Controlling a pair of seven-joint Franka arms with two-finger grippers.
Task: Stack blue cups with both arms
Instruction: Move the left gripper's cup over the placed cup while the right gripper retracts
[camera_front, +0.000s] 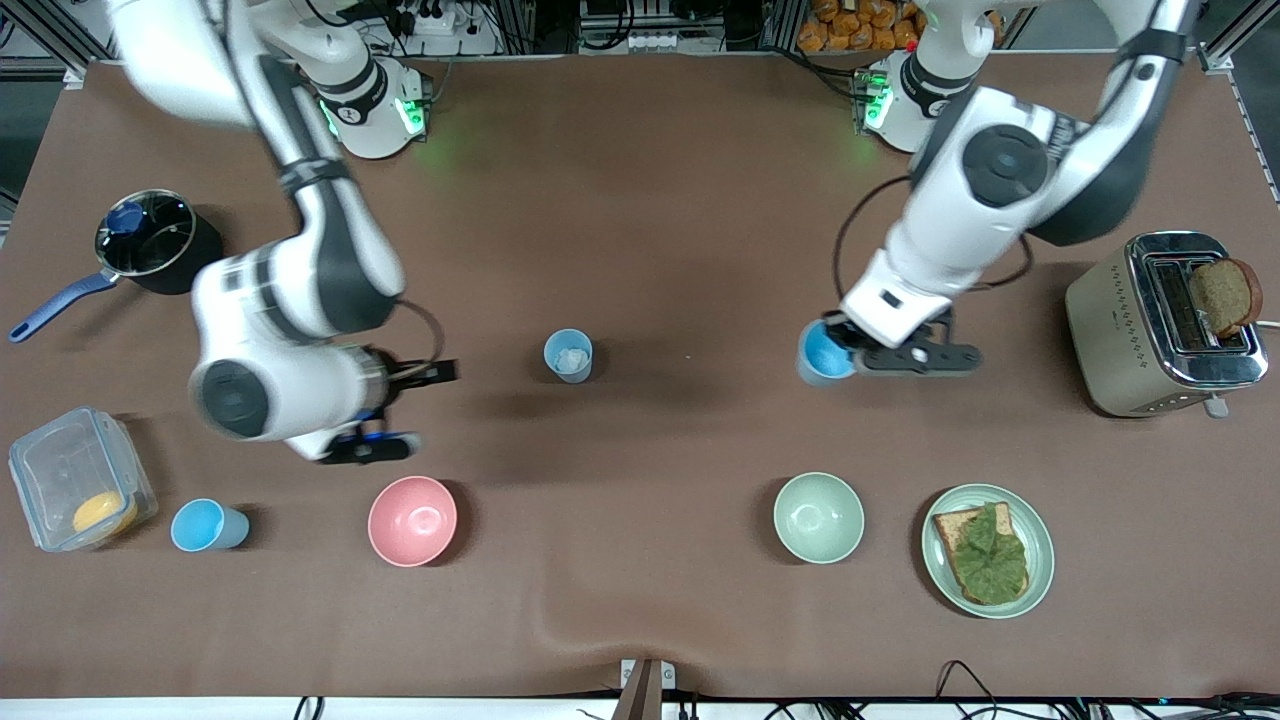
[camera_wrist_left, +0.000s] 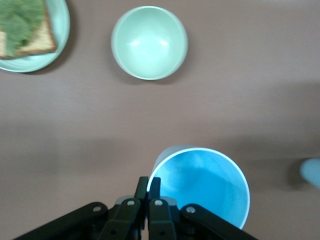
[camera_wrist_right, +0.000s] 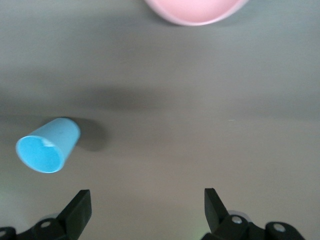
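Now the left gripper pinches the rim of a small light-blue plastic cup mid-bench, while the right gripper, jaws wide, hovers near another light-blue cup also mid-bench.

Pink bowl cut by frame edge, plate cropped (rt/left wrist views)

Left end effector pinched closed; right end effector spread wide
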